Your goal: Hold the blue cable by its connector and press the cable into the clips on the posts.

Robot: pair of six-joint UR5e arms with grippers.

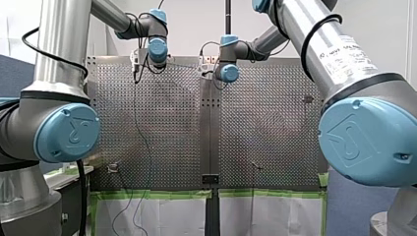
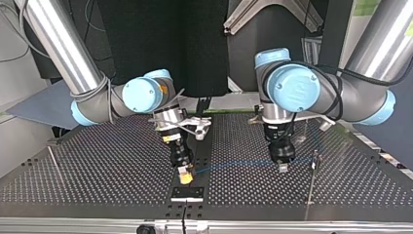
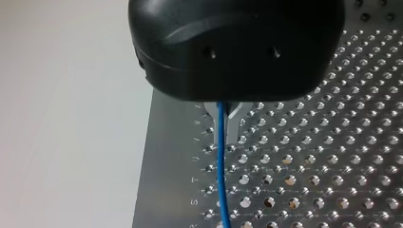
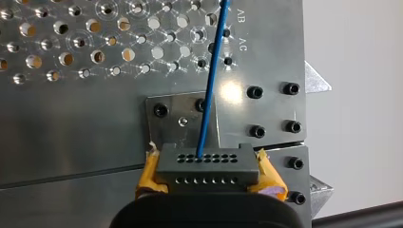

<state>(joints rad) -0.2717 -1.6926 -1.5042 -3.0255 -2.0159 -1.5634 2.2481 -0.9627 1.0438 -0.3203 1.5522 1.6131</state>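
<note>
Cable [image 2: 234,165]: strung low over the table [image 2: 97,161], across the middle of the top view. Items follow from that view's left.

Post [image 2: 55,163]: thin, well apart from the work. I can see nothing on it.

Right gripper [image 2: 184,176]: jaws clamped on the connector [image 4: 207,164], with a yellow pad [image 4: 148,173] on each side of it. The cable leaves the connector's face and runs toward the view's right.

Left gripper [image 2: 282,167]: jaws together on the cable, per the left wrist view, further along its run.

Second post [image 2: 311,180]: near the left gripper. Its clip is too small to make out.

Judgement: the hold on the connector is made and the cable spans the two grippers. The pressing-in step is in hand, and no clip is seen filled. The next move calls for setting the span over the second post's clip and pushing down, with the cable taut and no slip at the connector.
</note>
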